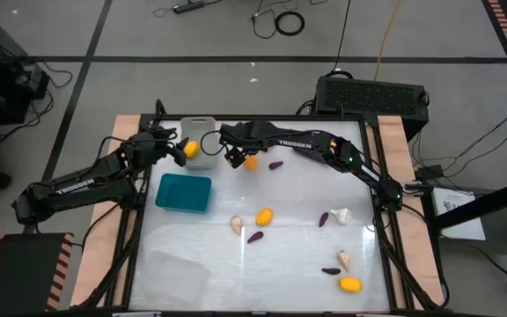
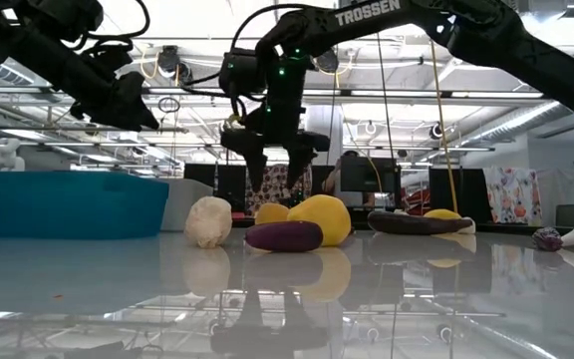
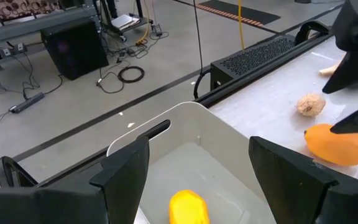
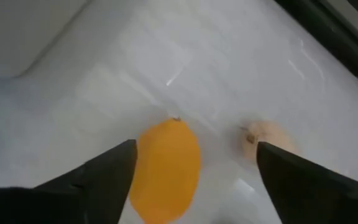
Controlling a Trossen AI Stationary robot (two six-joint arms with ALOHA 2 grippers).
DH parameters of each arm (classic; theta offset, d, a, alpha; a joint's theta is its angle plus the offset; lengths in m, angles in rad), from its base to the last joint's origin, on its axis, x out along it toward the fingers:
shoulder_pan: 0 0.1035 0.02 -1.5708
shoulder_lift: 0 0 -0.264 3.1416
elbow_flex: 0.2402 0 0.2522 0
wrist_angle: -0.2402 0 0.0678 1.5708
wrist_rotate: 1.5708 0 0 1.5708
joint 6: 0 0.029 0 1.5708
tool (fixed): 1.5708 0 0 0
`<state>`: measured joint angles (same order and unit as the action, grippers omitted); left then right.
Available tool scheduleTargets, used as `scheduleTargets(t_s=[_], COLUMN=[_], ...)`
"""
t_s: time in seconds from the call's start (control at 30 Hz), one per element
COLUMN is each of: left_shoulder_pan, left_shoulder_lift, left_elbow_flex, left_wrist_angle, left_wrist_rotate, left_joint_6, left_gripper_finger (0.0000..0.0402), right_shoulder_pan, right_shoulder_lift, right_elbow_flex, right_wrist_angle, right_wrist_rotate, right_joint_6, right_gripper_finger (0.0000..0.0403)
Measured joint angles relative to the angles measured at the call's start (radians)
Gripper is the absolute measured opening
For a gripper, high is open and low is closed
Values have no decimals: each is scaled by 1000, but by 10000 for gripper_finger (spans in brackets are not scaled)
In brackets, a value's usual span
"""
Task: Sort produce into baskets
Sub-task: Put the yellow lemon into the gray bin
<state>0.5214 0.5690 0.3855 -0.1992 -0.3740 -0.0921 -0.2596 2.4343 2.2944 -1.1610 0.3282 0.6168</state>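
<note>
Currently the jaws of the right gripper (image 1: pixel 233 159) are spread wide and empty, held just above an orange fruit (image 4: pixel 165 168) at the far side of the table (image 1: pixel 297 255), beside the light grey basket (image 1: pixel 202 126). A cream bulb (image 4: pixel 267 138) is seen near this fruit. The fruit is judged to be light, hard and smooth, so it may slip or roll; it should be taken across its short middle. The left gripper (image 1: pixel 173 146) is held open over the grey basket, where one yellow fruit (image 3: pixel 188 207) already lies. A teal basket (image 1: pixel 183 192) is placed nearer, and more fruits, bulbs and purple eggplants (image 1: pixel 255 237) are scattered toward the near right.
</note>
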Motion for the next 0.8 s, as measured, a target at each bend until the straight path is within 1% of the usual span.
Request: scheduleTargets(t_s=[0.1,0.2,0.43,0.63,0.73,0.8], left_shoulder_pan=[0,0,0,0,0,0], left_shoulder_lift=[0,0,0,0,0,0], left_elbow_flex=[0,0,0,0,0,0], left_wrist_angle=[0,0,0,0,0,0], left_wrist_rotate=[0,0,0,0,0,0], left_joint_6=[0,0,0,0,0,0], left_gripper_finger=[283,283,283,283,283,283], right_shoulder_pan=[2,6,6,6,6,6], right_shoulder_lift=[18,40,86,87,87,87], right_elbow_flex=[0,0,0,0,0,0], right_wrist_angle=[6,8,4,3,-8,-8], right_wrist_rotate=[-23,-26,-82,-100,-133,-155], right_joint_6=[5,9,37,25,25,25], right_gripper_finger=[350,363,365,344,315,287])
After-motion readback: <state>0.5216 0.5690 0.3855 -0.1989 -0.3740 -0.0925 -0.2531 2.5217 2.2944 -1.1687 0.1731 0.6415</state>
